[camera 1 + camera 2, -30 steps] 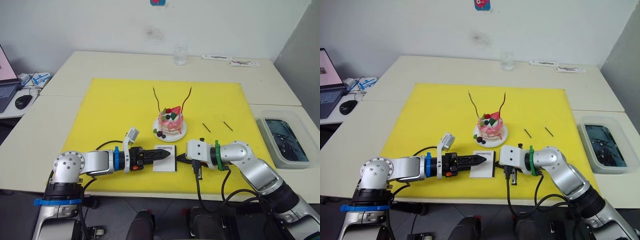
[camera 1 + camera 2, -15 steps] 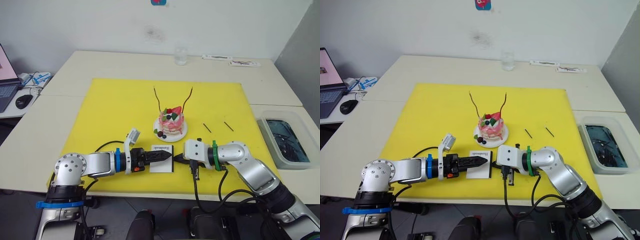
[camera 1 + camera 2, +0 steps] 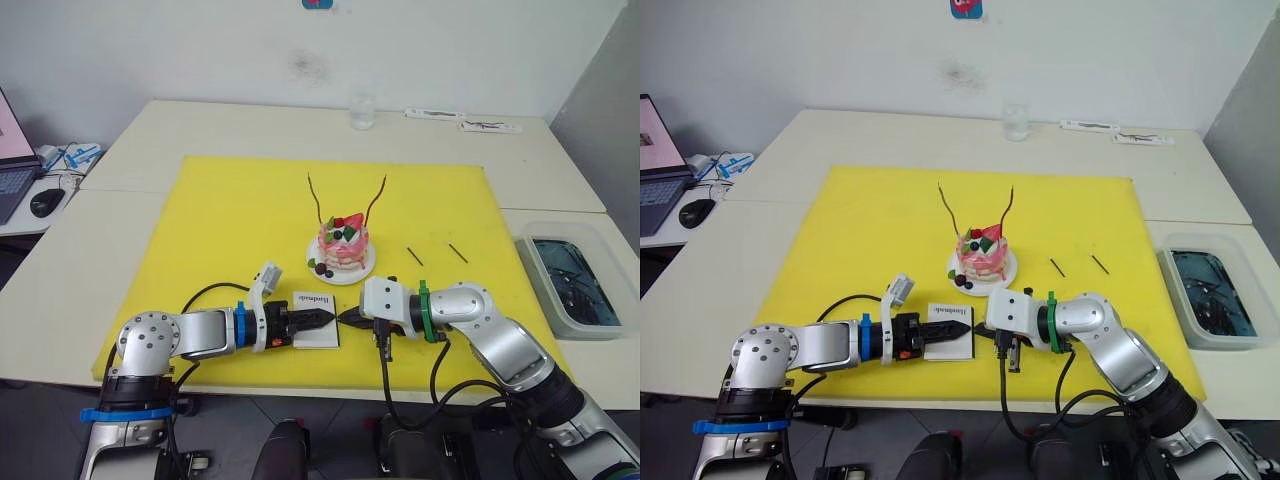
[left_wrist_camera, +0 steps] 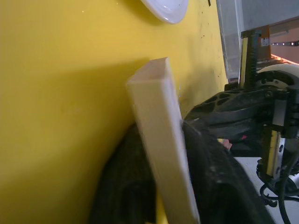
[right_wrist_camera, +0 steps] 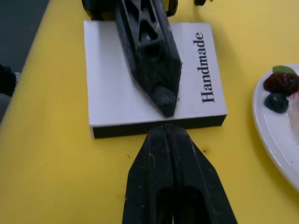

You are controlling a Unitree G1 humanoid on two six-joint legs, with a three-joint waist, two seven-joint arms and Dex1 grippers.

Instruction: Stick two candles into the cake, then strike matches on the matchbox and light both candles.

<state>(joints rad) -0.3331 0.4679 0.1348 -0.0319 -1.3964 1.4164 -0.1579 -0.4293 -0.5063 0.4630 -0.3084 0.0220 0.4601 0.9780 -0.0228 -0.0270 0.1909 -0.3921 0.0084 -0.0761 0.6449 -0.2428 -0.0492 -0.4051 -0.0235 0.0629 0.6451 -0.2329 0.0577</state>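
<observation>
The white matchbox (image 3: 311, 301) lies on the yellow mat (image 3: 240, 220) in front of the cake (image 3: 343, 240). My left gripper (image 3: 325, 318) is closing on the matchbox, one finger (image 5: 149, 51) over its top and one under it, as the left wrist view shows with the matchbox (image 4: 161, 140) between the fingers. My right gripper (image 5: 168, 133) is shut, its tip against the box's black edge. Two wavy candles (image 3: 315, 200) (image 3: 376, 200) stand in the cake. Two matches (image 3: 412, 255) (image 3: 456, 252) lie right of the plate (image 3: 362, 268).
A clear glass (image 3: 361, 112) and two white strips (image 3: 432, 115) sit at the table's back. A clear bin (image 3: 575, 285) with dark water stands at the right edge. A mouse (image 3: 45, 203) and a laptop are on the desk to the left.
My left gripper is closing on the matchbox, which has moved a little to the left. My right gripper followed left, its shut tip now at the box's edge.
</observation>
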